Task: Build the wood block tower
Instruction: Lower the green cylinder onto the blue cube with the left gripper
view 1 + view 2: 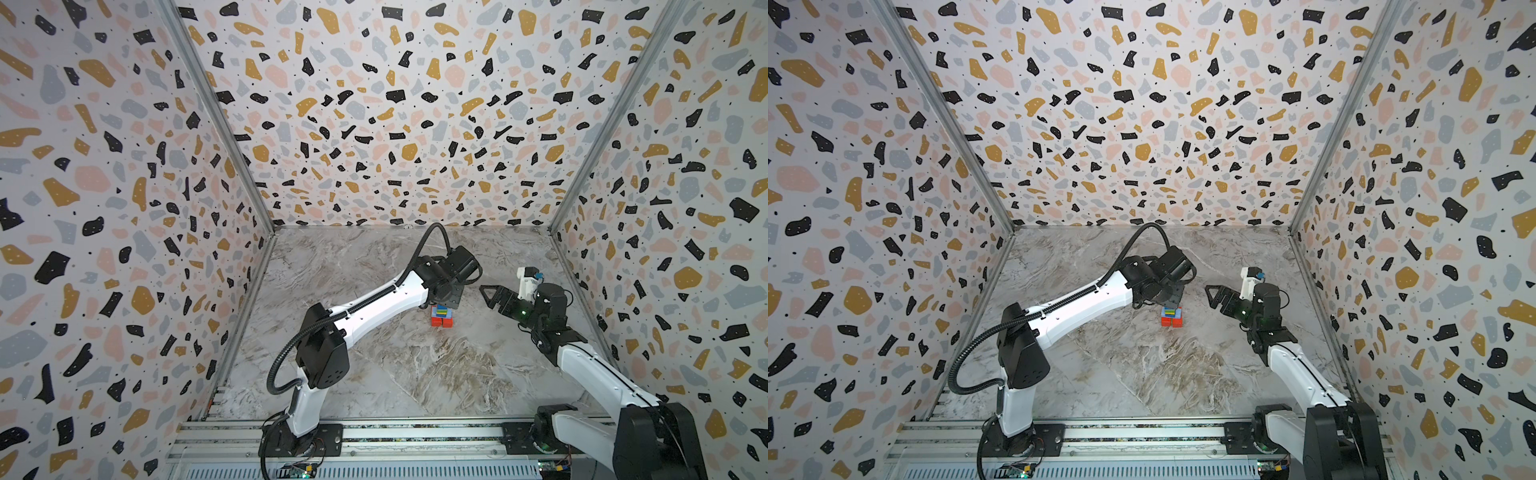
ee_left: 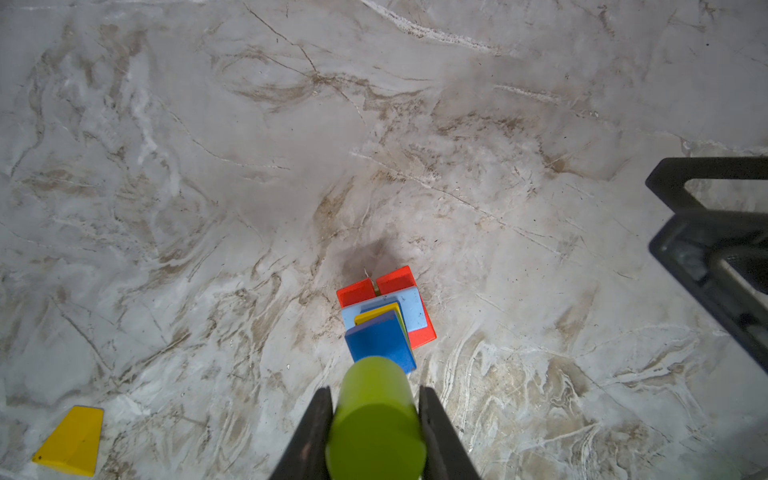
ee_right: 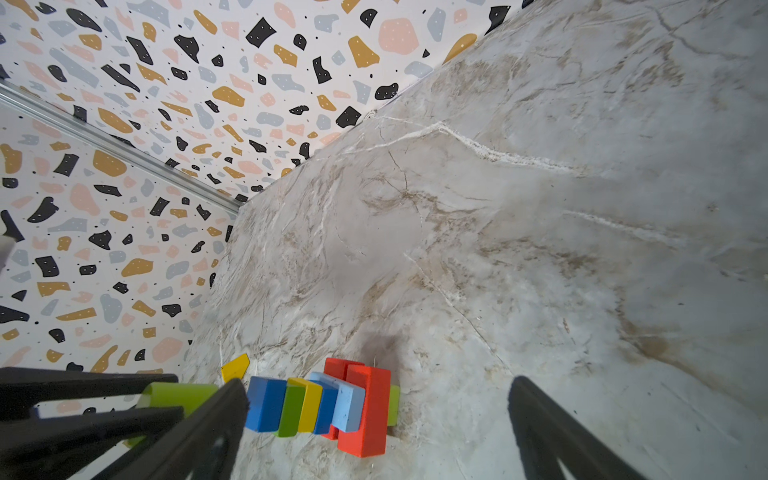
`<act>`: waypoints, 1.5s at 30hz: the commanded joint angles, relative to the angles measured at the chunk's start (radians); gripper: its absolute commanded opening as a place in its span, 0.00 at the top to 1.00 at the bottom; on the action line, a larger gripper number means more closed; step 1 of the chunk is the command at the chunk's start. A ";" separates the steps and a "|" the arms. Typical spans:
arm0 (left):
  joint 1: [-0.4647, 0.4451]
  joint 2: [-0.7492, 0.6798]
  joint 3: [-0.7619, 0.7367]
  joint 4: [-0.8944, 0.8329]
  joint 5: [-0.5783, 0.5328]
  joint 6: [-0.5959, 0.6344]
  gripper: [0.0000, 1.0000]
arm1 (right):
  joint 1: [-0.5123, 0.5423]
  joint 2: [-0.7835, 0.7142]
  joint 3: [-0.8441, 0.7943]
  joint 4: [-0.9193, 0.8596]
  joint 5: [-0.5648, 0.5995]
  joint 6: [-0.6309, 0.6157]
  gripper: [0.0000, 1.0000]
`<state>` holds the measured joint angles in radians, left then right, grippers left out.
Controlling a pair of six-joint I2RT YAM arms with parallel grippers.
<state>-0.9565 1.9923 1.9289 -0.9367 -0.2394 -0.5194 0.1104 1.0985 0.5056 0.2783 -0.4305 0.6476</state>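
A grey-brown marble tabletop (image 1: 374, 374) forms the floor of a booth closed on three sides by terrazzo walls (image 1: 374, 104) speckled in black, ochre, pink and grey. Close to the middle of the tabletop, a touch toward 2 o'clock, stands the wood block tower (image 1: 441, 316), a slim column in both top views.

The right wrist view shows its layers. Two red bars (image 3: 365, 411) stand side by side on a green block. On them lies a light blue slab (image 3: 349, 403), then blue, yellow and green layers, and a blue block (image 3: 266, 403) on top. The layers sit slightly twisted against one another.

The left arm (image 1: 374, 307) reaches in from 7 o'clock, and its wrist covers the tower's top in the top views. The left gripper (image 2: 376, 395) points down at a slant and pinches the lime cylinder (image 2: 376, 424) between its two fingers. The cylinder is upright, directly over the blue block and in line with the column. Whether its lower end touches that block cannot be told.

The right gripper (image 1: 485, 290) hangs at the tower's 3 o'clock, near it but apart, with its tips aimed toward 9 o'clock at the column. Its jaws are spread wide with nothing gripped.

A yellow block (image 2: 70, 440) lies flat on the marble, well apart from the tower. In the right wrist view it shows beyond the column, on the 9 o'clock side.
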 commanded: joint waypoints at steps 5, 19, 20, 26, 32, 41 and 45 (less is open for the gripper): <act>-0.001 0.008 -0.017 0.034 0.011 -0.001 0.84 | -0.004 -0.013 -0.010 0.015 -0.008 0.004 0.01; -0.001 0.015 -0.042 0.060 0.021 -0.002 0.85 | -0.004 -0.011 -0.012 0.019 -0.010 0.003 0.01; -0.001 0.016 -0.041 0.062 0.021 -0.002 0.85 | -0.005 -0.012 -0.012 0.020 -0.012 0.004 0.01; -0.002 0.023 -0.039 0.062 0.018 -0.001 0.86 | -0.004 -0.009 -0.015 0.026 -0.014 0.004 0.01; -0.001 0.029 -0.039 0.061 0.014 0.001 0.86 | -0.004 -0.011 -0.016 0.027 -0.016 0.006 0.01; 0.003 0.030 -0.042 0.062 0.010 0.001 0.87 | -0.005 -0.012 -0.016 0.030 -0.018 0.006 0.01; 0.005 0.030 -0.042 0.061 0.010 0.003 0.87 | -0.005 -0.012 -0.018 0.030 -0.017 0.006 0.01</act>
<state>-0.9558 2.0087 1.8927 -0.8902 -0.2249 -0.5194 0.1104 1.0992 0.4923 0.2920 -0.4385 0.6498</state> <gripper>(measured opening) 0.285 0.991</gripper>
